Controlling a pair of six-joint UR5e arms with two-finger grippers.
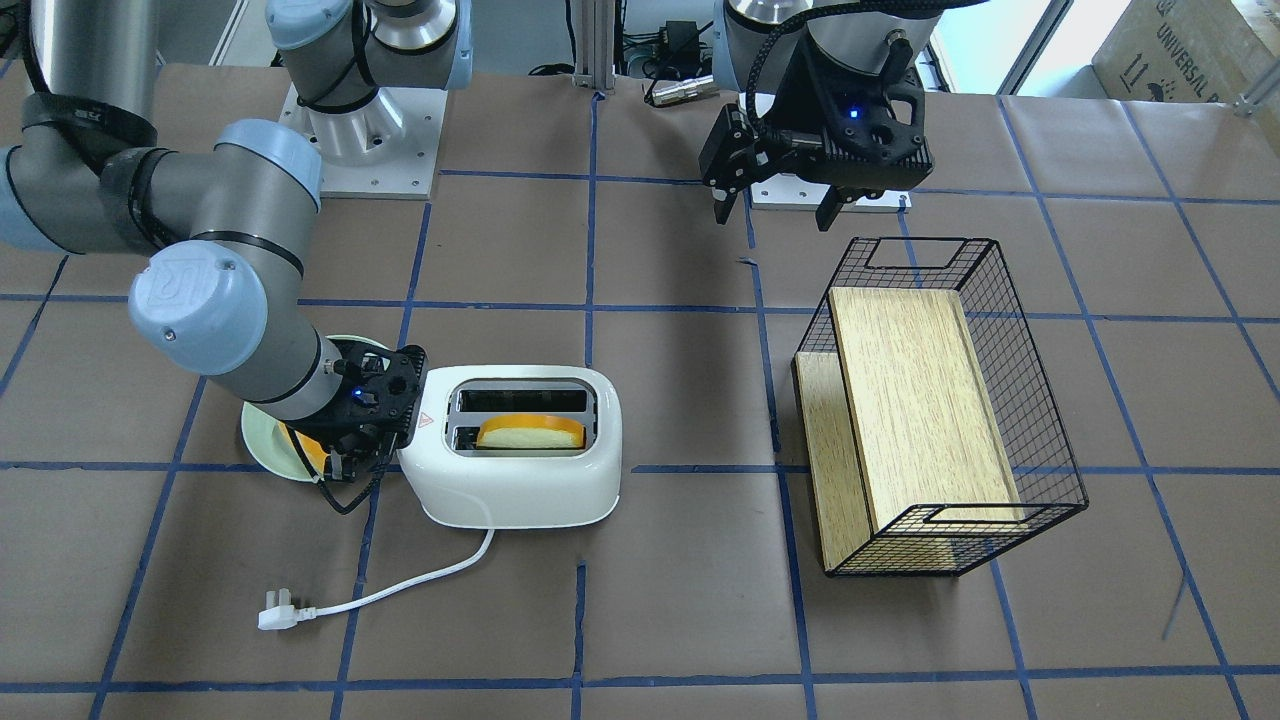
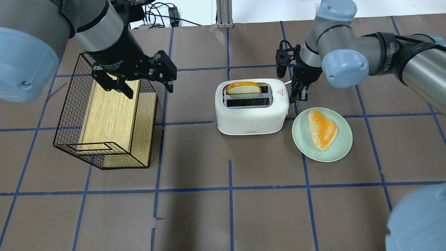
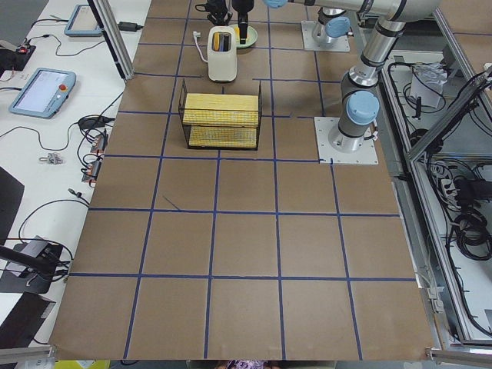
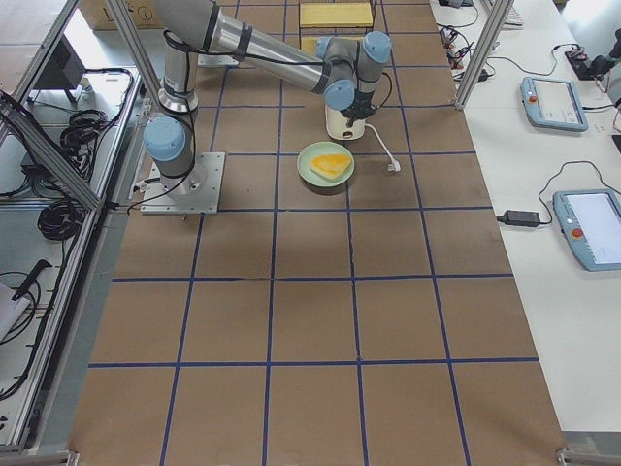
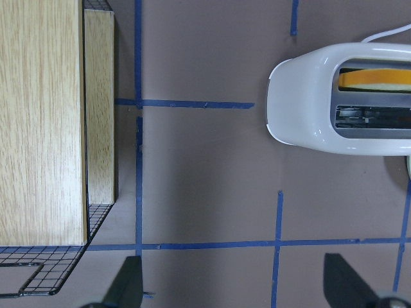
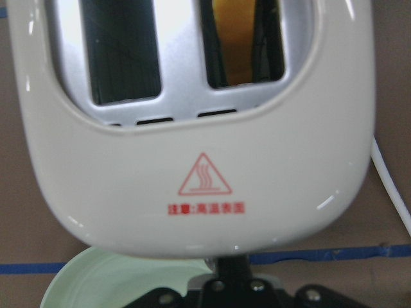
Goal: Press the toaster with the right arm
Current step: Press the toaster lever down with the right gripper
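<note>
- The right gripper [image 2: 295, 97] points straight down, its thin fingers drawn together with nothing between them.
- Its tips sit at the end of the toaster [image 2: 249, 118] that bears the red triangle; whether they touch it cannot be told.
- Above it, the right arm [image 2: 345, 64] bends sharply at the wrist, with the forearm lying about level.
- Just beside the gripper, toward the robot, a green plate [image 2: 301, 141] carries a bread piece [image 2: 322, 129].
- Well beyond the toaster, the left gripper [image 2: 150, 92] hangs wide open and empty near a wire basket [image 2: 68, 115].
</note>
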